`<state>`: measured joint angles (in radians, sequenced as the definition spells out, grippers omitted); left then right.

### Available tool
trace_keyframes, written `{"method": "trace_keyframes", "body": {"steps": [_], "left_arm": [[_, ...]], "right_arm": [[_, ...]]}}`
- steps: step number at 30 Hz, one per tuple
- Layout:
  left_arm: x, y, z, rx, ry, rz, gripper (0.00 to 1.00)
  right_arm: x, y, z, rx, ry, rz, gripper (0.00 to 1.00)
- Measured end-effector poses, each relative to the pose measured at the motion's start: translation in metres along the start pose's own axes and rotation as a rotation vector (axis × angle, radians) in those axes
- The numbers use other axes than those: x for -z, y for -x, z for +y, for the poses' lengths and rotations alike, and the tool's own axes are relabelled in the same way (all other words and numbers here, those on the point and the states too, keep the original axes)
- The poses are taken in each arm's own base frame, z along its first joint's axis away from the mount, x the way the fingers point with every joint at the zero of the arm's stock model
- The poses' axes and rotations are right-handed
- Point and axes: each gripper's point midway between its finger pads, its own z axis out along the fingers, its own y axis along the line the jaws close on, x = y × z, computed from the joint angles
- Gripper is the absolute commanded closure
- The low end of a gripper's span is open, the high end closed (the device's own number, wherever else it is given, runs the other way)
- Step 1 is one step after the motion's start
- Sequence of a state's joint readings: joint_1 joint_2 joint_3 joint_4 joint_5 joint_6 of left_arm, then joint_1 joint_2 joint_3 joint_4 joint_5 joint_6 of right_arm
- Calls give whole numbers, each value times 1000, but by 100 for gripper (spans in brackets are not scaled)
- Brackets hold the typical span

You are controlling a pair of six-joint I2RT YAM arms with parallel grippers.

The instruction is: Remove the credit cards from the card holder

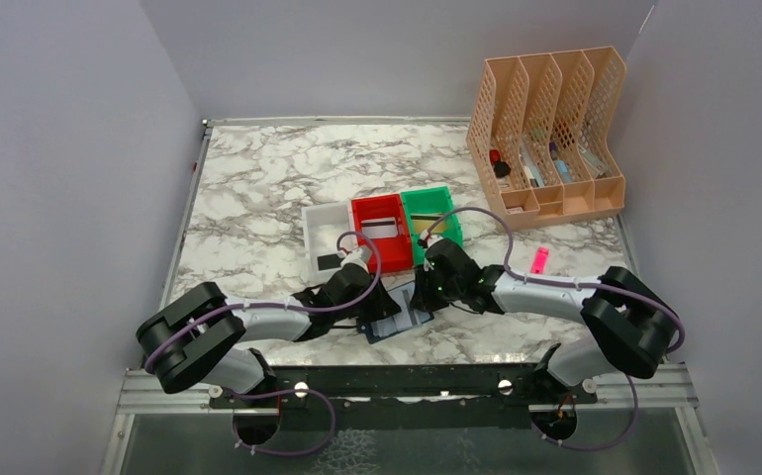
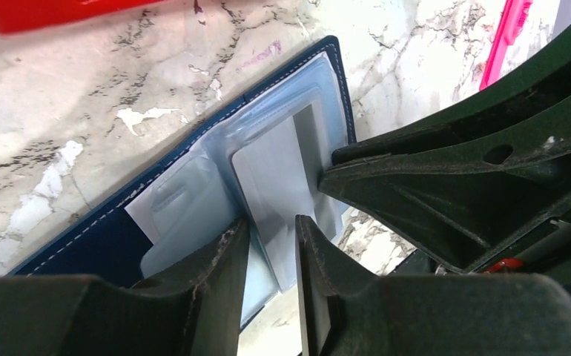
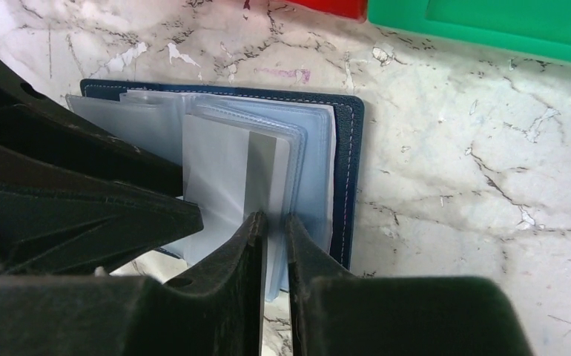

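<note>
While the card holder (image 1: pixel 397 319) is lying open on the marble table (image 1: pixel 258 178), near the red bin (image 1: pixel 359 237), the right gripper (image 3: pixel 274 219) is pinching, as far as the close view shows, the edge of a silvery-grey card (image 3: pixel 260 174) sticking out of a clear sleeve (image 3: pixel 216 178). The left gripper (image 2: pixel 268 226) is standing released, jaws parted over the sleeves.

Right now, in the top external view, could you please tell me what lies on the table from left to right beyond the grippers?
white bin → red bin → green bin → pink stick
</note>
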<state>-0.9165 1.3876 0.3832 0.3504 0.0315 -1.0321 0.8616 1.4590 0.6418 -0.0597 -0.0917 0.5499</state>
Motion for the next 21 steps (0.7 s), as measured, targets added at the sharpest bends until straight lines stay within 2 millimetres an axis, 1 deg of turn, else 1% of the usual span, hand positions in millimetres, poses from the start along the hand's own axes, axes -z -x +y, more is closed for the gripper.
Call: {"method": "trace_keyframes", "body": {"steps": [7, 12, 21], "left_arm": [[1, -1, 6, 11, 15, -9, 79], [3, -1, 9, 13, 22, -16, 84], [9, 1, 14, 11, 49, -26, 86]], "right_arm": [[-1, 0, 1, -68, 4, -8, 84], [-2, -1, 2, -89, 2, -4, 86], [-5, 0, 4, -106, 2, -4, 89]]}}
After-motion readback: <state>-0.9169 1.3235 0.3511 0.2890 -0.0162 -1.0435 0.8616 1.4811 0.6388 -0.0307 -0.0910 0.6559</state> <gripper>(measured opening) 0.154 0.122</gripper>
